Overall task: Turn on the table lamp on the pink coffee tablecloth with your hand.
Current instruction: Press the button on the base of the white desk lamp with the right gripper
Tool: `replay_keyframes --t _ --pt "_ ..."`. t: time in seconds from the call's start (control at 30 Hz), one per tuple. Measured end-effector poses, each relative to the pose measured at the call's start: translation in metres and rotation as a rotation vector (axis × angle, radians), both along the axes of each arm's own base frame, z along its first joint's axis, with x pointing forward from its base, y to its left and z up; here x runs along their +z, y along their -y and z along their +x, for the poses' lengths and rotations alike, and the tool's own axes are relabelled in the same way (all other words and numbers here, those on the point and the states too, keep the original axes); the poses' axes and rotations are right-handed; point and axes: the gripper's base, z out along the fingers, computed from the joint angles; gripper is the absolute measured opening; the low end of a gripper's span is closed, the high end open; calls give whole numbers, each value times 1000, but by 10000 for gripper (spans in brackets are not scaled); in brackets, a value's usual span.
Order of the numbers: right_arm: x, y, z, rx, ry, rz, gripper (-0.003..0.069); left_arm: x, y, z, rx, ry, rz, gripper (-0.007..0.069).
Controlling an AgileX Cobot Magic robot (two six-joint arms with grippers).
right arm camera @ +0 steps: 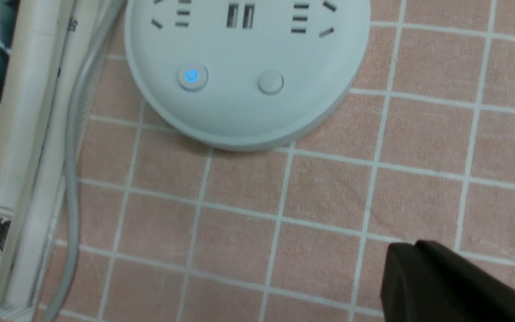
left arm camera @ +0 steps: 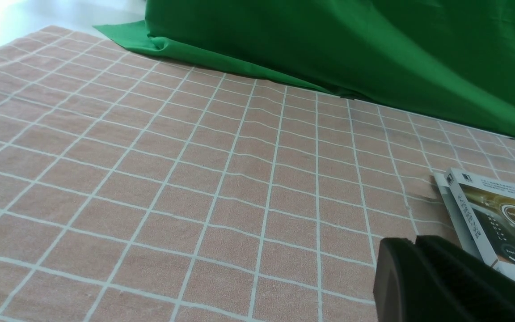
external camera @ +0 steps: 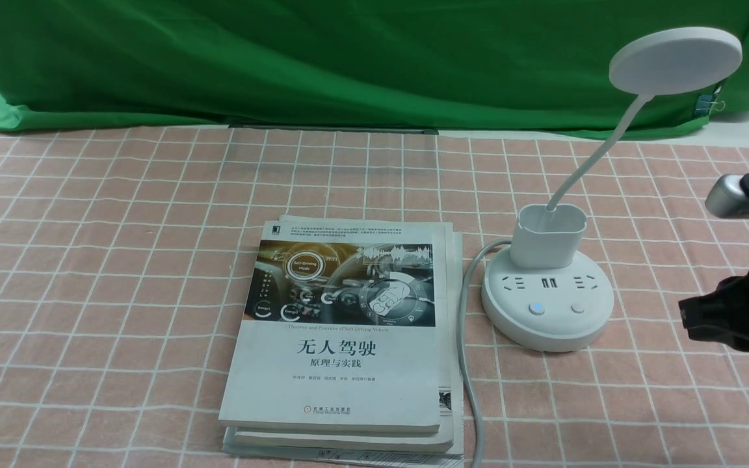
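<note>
Currently lamp (external camera: pixel 549 237) stands on pink cloth (external camera: pixel 121 260), round base w/ two btns facing the robot. L btn (external camera: pixel 536 308) glows blue, R btn (external camera: pixel 577 307) is plain white. Disc head (external camera: pixel 673 60) leans up and R on the gooseneck. Grey cord (external camera: pixel 462 312) leaves the base's L side and runs toward the robot, betw. lamp and books (external camera: pixel 342 331), which lie stacked just L of lamp. R claw (external camera: pixel 690 318) sits R of the base, apart from it, fingers pressed together, holding nothing. L claw (left arm camera: pixel 413 243) shows only in its wrist view, L of the books, fingers likewise together, empty. Green cloth (external camera: pixel 348 58) hangs behind lamp.
</note>
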Motion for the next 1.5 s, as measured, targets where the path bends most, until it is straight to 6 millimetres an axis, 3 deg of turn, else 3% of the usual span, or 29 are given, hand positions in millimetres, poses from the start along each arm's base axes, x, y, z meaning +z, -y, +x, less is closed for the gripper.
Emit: replay_keyframes --t 0.13,0.33,0.47,0.63,0.83,1.5 --pt "5 -6 11 19 15 3 31 0 0 0 0 0 0 19" --pt "7 -31 45 80 48 9 31 0 0 0 0 0 0 19" --pt "-7 -50 66 126 10 4 31 0 0 0 0 0 0 19" --pt "-31 -66 74 164 -40 -8 31 0 0 0 0 0 0 19" --pt "-47 -68 78 165 -87 -17 31 0 0 0 0 0 0 19" --pt "-67 -67 95 137 -34 -41 31 0 0 0 0 0 0 19"
